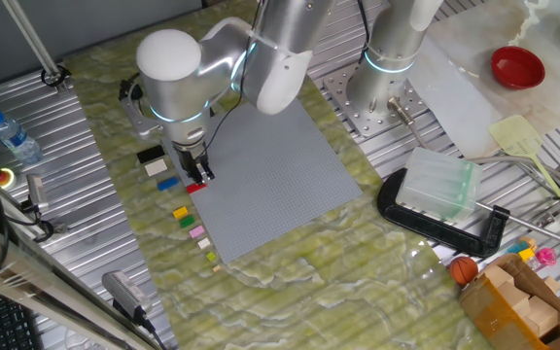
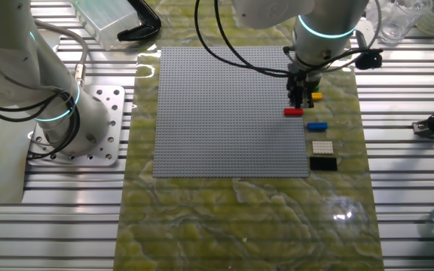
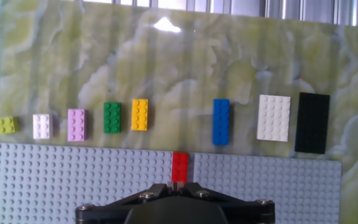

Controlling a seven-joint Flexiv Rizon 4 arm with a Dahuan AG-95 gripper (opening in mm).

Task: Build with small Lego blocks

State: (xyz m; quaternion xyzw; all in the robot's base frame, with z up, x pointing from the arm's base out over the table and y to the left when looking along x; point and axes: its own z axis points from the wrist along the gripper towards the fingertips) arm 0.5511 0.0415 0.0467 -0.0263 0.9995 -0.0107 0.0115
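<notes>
While the gripper (image 3: pixel 178 184) pinches the red brick (image 3: pixel 180 166) at the baseplate (image 3: pixel 73 174) edge, blue (image 3: pixel 221 122), cream (image 3: pixel 274 117), black (image 3: pixel 312 122) beyond it, 6 more opposite.

Bright, even light, overhead glare, sharp
</notes>
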